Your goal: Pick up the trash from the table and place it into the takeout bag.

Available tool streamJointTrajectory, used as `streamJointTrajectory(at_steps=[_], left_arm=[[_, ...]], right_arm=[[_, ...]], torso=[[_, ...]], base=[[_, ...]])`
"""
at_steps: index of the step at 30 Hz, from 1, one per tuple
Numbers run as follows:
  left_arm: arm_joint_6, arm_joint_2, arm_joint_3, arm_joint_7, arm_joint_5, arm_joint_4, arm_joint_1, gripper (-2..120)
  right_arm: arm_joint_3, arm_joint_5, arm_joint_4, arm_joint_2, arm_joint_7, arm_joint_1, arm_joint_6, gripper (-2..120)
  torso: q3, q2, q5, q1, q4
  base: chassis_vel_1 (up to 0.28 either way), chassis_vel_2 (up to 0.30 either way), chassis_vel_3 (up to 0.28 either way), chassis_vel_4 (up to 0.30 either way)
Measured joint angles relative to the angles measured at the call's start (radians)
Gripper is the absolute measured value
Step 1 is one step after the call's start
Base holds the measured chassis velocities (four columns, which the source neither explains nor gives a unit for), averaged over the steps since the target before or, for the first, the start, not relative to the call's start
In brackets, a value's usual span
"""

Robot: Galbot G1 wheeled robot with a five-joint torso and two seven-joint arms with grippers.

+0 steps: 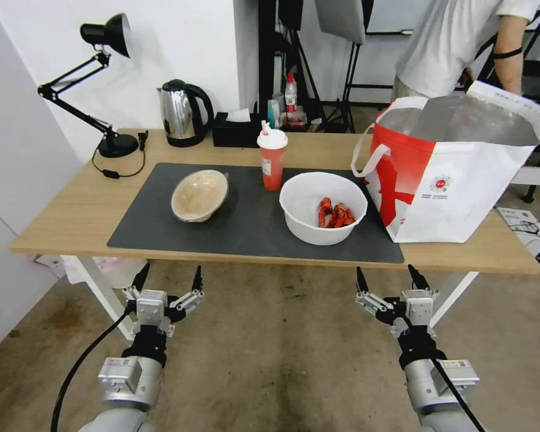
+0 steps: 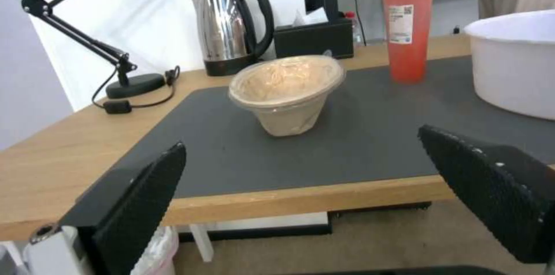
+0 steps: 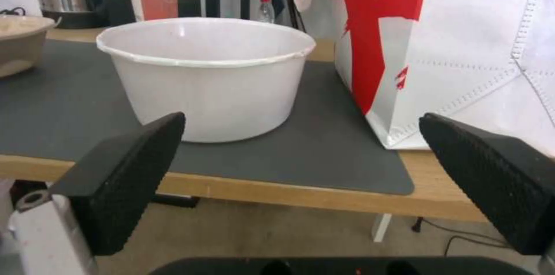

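My left tool (image 1: 168,279) and right tool (image 1: 389,279) are held spread in front of the counter (image 1: 72,216) edge, presumably staged; bowls, cup (image 1: 272,159) sit on the mat, bag (image 1: 456,174) open rightward.

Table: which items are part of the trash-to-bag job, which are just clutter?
Job: white bowl with crayfish scraps, red cup, beige bowl, takeout bag.

Clutter: steel kettle, black tissue box, desk lamp.
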Motion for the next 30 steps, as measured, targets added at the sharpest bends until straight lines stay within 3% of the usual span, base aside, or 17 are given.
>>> streamJointTrajectory(at_steps=[30], left_arm=[[0.000,0.000,0.000,0.000,0.000,0.000,0.000,100]], right_arm=[[0.000,0.000,0.000,0.000,0.000,0.000,0.000,100]], torso=[[0.000,0.000,0.0000,0.000,0.0000]], base=[[0.000,0.000,0.000,0.000]])
